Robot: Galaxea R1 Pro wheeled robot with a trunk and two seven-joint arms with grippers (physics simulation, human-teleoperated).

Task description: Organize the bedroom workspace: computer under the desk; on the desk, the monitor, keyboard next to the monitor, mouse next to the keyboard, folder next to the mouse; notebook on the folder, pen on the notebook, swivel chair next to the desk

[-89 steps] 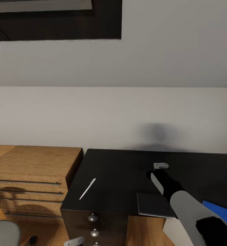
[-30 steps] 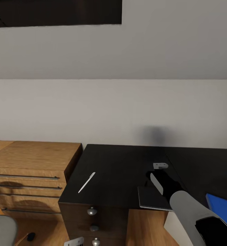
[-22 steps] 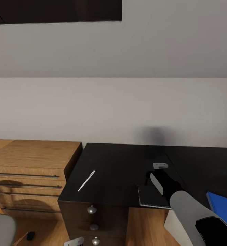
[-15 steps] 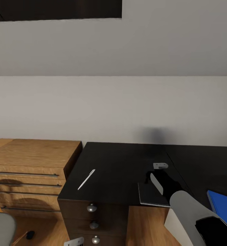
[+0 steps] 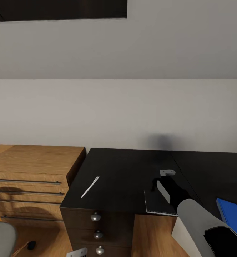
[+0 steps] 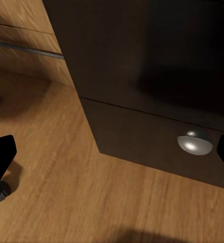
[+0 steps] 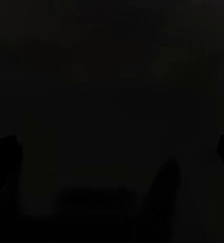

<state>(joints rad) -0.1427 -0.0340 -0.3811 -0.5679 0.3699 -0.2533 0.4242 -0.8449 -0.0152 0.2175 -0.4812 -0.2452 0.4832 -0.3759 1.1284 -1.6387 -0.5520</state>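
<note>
Right gripper [image 5: 157, 185] sits low over the black desk [image 5: 125, 171], at the far edge of the dark spiral-bound notebook [image 5: 157, 203]; the arm's black wrist and grey forearm cover its fingers in the head view, and the right wrist view is nearly all black, so I cannot tell how wide it stands or whether it touches the notebook; notebook lies flat at the desk's front edge, thin and rectangular, binding along its near side; white pen [image 5: 90, 187], slim and straight, lies diagonally on the desk's left part, well apart from the notebook; blue folder [image 5: 234, 216], flat and matte, shows at the right edge, on the desk as far as I can judge; left gripper [image 6: 112, 159] has its two dark fingertips [image 6: 0, 157] spread wide apart, nothing between them, facing a dark drawer front with a round metallic knob [image 6: 194, 142] above wood-grain floor [image 6: 66, 192]; light wooden dresser [image 5: 33, 171] with thin metal bar handles stands beside the desk; plain pale wall [image 5: 118, 110] behind.
</note>
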